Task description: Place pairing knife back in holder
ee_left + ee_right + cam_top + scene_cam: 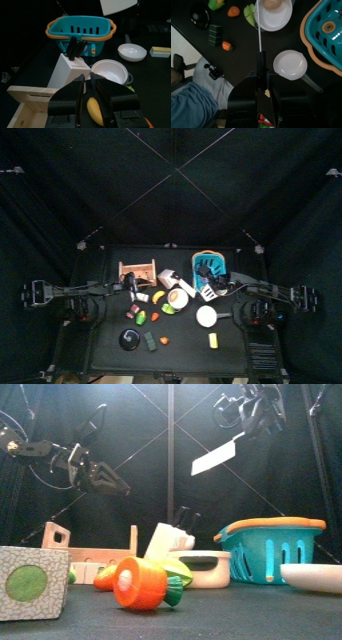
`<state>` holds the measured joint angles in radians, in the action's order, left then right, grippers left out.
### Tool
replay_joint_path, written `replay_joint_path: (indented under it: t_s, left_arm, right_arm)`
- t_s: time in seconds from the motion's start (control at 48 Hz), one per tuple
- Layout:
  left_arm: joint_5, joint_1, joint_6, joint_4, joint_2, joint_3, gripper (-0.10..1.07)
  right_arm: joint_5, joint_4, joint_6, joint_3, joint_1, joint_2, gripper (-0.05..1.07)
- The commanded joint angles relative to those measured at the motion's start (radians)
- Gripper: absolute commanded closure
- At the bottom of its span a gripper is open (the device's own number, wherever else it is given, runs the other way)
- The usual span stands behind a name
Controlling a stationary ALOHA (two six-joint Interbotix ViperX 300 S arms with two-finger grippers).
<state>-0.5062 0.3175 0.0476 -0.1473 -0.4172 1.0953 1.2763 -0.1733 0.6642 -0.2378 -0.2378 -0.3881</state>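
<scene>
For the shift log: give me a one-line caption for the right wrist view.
Right gripper holds a knife by its dark handle, blade pointing out above a white bowl.

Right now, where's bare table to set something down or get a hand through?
Bare: the table's front strip, widest between the orange piece and yellow block, and the front-left corner beside the black round thing. Crowded: the middle, from the wooden holder and teal basket to the white bowl.
</scene>
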Motion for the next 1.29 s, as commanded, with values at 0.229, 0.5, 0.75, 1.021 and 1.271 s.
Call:
replay_joint_path:
  t_s: [0.229, 0.5, 0.75, 1.021, 1.271]
  left_arm:
    - [-0.011, -0.017, 0.008, 0.015, -0.212, 0.117, 0.34]
    - [-0.011, -0.025, 0.008, 0.02, -0.244, 0.147, 0.34]
    - [-0.003, -0.043, 0.008, 0.025, -0.244, 0.153, 0.34]
    - [-0.002, -0.043, 0.006, 0.026, -0.244, 0.161, 0.34]
    - [0.0, -0.044, 0.006, 0.032, -0.244, 0.169, 0.34]
  right_arm:
    - [0.112, -0.009, -0.017, 0.184, 0.0, 0.149, 0.6]
    - [0.196, -0.012, -0.101, 0.252, -0.018, 0.249, 0.6]
    - [0.219, -0.005, -0.14, 0.265, -0.067, 0.333, 0.6]
    - [0.267, 0.0, -0.239, 0.351, -0.098, 0.437, 0.6]
    - [0.371, 0.021, -0.272, 0.456, -0.115, 0.528, 0.6]
